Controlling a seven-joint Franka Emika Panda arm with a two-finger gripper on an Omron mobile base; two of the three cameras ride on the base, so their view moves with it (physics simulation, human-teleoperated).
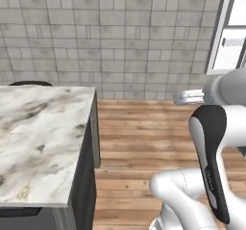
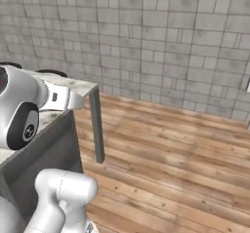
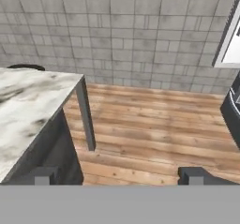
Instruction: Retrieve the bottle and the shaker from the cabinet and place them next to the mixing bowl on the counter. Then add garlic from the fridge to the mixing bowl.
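Left base view: wall, floor, marble counter at left.
Task things: bottle, shaker, bowl, garlic unseen; location unknown.
Tool: jaws apart, holding nothing.
Progress: likely all steps left.

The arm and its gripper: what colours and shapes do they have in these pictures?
The arm has rounded glossy white shells. One link carries a long black inset panel with small markings; a joint cap in the right base view is black with a small mark. The gripper shows two small, square, dark grey fingertips.
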